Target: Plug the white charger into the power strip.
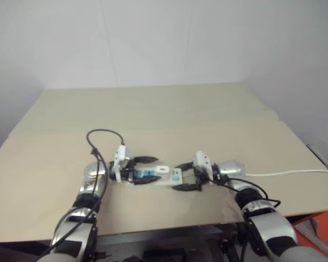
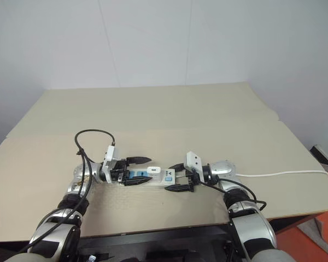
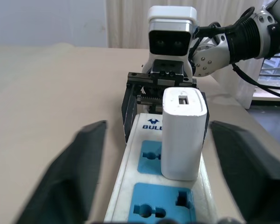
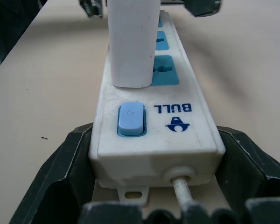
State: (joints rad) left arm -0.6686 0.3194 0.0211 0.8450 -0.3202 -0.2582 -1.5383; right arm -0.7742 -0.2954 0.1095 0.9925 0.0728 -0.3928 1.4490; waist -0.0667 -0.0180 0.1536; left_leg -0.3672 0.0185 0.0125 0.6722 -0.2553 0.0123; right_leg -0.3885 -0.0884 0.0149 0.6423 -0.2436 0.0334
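The power strip (image 1: 153, 180), a long white bar with blue sockets, lies on the table between my two grippers. The white charger (image 3: 184, 135) stands upright in a socket of the strip, beside the blue end switch (image 4: 130, 119). My left gripper (image 1: 154, 168) is open, with its black fingers (image 3: 79, 172) spread wide on either side of the charger and clear of it. My right gripper (image 1: 177, 176) is shut on the switch end of the strip, its fingers (image 4: 60, 172) against both long sides.
The strip's thin white cable (image 1: 284, 173) runs right toward the table's edge. The beige table (image 1: 153, 109) stretches back to a white wall. A black cable loop (image 1: 101, 134) rises from my left wrist.
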